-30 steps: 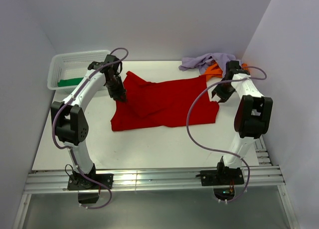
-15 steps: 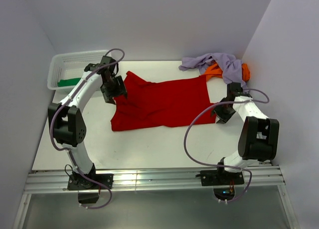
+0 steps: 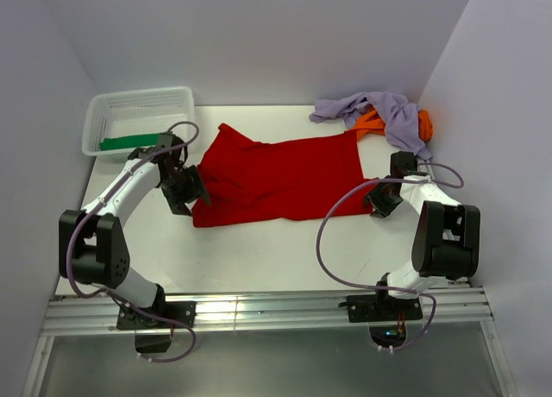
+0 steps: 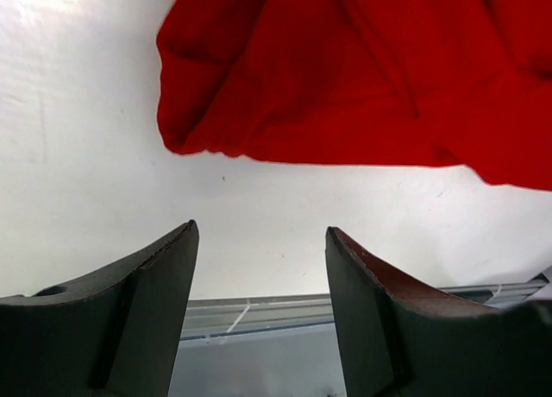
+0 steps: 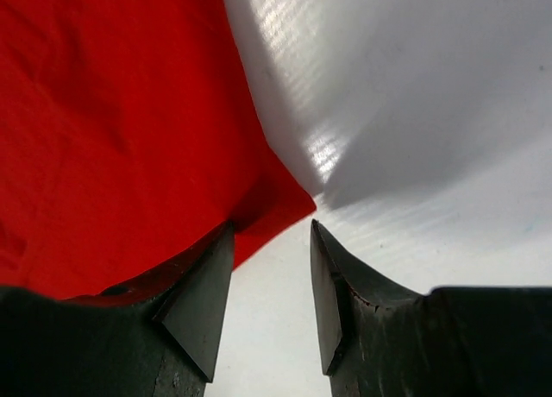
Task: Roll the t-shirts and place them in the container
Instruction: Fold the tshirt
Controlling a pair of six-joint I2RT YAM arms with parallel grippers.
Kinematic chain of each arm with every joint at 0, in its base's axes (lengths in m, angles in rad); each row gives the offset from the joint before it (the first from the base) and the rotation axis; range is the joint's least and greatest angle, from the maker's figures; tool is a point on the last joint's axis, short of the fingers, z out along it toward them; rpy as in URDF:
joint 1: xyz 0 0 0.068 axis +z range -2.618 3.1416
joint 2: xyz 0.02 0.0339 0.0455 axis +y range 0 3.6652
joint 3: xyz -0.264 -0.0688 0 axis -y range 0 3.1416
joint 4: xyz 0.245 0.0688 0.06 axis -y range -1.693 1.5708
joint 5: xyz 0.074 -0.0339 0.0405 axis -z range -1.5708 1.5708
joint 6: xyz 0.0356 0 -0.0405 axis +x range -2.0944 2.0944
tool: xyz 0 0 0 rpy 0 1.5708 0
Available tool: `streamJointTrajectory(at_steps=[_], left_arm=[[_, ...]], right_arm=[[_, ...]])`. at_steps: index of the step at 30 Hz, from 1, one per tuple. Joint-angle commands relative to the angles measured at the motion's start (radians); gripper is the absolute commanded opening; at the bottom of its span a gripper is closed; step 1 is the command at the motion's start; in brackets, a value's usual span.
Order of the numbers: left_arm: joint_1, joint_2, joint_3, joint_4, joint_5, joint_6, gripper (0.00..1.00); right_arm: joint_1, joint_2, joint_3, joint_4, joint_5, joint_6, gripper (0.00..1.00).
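Observation:
The red t-shirt [image 3: 285, 177] lies spread flat in the middle of the table, with a sleeve sticking out at the far left. My left gripper [image 3: 185, 200] is open and empty at the shirt's near-left corner. In the left wrist view [image 4: 260, 233] its jaws stand over bare table, a little short of the red cloth [image 4: 362, 69]. My right gripper [image 3: 374, 204] is open at the shirt's near-right corner. In the right wrist view [image 5: 272, 227] the red corner [image 5: 129, 138] reaches across to the right finger, and nothing is held.
A white lattice basket [image 3: 103, 112] at the far left holds a green tee [image 3: 129, 141]. A lavender tee [image 3: 379, 108] and an orange tee [image 3: 421, 121] lie heaped at the far right against the wall. A metal rail [image 3: 259, 311] runs along the near edge.
My left gripper has moved from the middle of the shirt's left edge down to its near-left corner. My right gripper has moved from the middle of the right edge down to the near-right corner.

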Motion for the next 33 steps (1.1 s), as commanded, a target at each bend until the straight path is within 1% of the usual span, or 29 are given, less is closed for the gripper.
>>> streamJointTrajectory(at_steps=[1,5,11,13,15,17,18,19,20,22,23,26,28,31,33], left_arm=[[0.0,-0.057,-0.081,0.086,0.072,-0.046,0.66],[0.0,-0.073,-0.142,0.126,0.089,-0.071,0.64],[0.0,-0.082,-0.204,0.169,0.072,-0.097,0.61],[0.0,-0.082,-0.231,0.183,0.069,-0.103,0.6],[0.0,-0.082,-0.259,0.2,0.058,-0.112,0.59],[0.0,-0.089,-0.276,0.209,0.043,-0.121,0.57],[0.0,-0.092,-0.283,0.218,0.033,-0.123,0.56],[0.0,-0.099,-0.296,0.218,0.023,-0.129,0.55],[0.0,-0.102,-0.3,0.218,0.011,-0.131,0.54],[0.0,-0.105,-0.313,0.229,-0.031,-0.138,0.52],[0.0,-0.105,-0.319,0.244,-0.042,-0.143,0.51],[0.0,-0.097,-0.345,0.319,-0.053,-0.178,0.49],[-0.002,-0.102,-0.357,0.379,-0.051,-0.197,0.5],[-0.008,-0.105,-0.354,0.402,-0.097,-0.194,0.51],[-0.012,-0.092,-0.352,0.413,-0.118,-0.187,0.5]], right_arm=[[-0.006,0.008,0.002,0.062,0.039,0.024,0.48],[-0.006,0.043,-0.003,0.071,0.053,0.027,0.47],[-0.001,0.037,-0.044,0.089,0.071,0.033,0.47],[-0.001,0.043,-0.052,0.096,0.077,0.038,0.42],[-0.001,0.063,-0.045,0.092,0.08,0.039,0.31],[-0.001,0.071,-0.035,0.08,0.088,0.038,0.17],[-0.001,0.069,-0.029,0.079,0.091,0.033,0.13],[-0.001,0.069,-0.025,0.076,0.094,0.03,0.12],[-0.001,0.066,-0.021,0.068,0.102,0.027,0.07],[-0.001,0.065,-0.009,0.062,0.102,0.018,0.05],[-0.001,0.063,-0.008,0.059,0.102,0.016,0.02],[-0.001,0.062,-0.008,0.054,0.094,0.01,0.02],[-0.001,0.06,-0.009,0.051,0.093,0.009,0.02],[-0.001,0.052,-0.014,0.048,0.091,0.009,0.02],[-0.001,0.049,-0.014,0.046,0.088,0.009,0.02]])
